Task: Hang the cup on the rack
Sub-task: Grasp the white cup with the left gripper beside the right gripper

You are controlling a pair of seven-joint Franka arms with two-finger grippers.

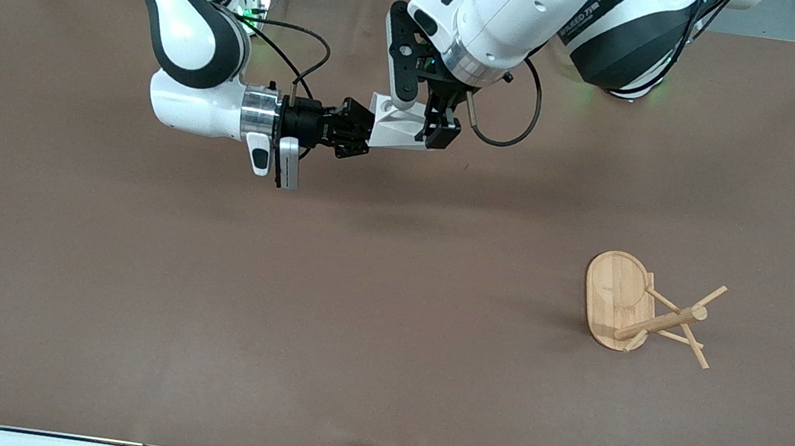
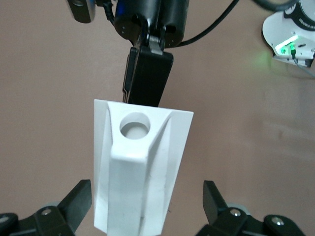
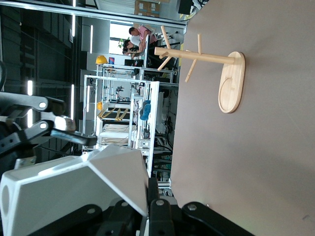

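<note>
Up in the air over the surface's middle stretch, toward the edge where the arms' bases stand, the right gripper (image 1: 367, 132) has the cup (image 1: 399, 126) pinched in its jaws by the mouth end. The left gripper (image 1: 437, 122) is right there too, over the cup's handle end, jaws spread wide on either side without touching. Over toward the left arm's end, the rack (image 1: 617, 302) stands upright on the surface (image 1: 202, 305), well apart from both.
</note>
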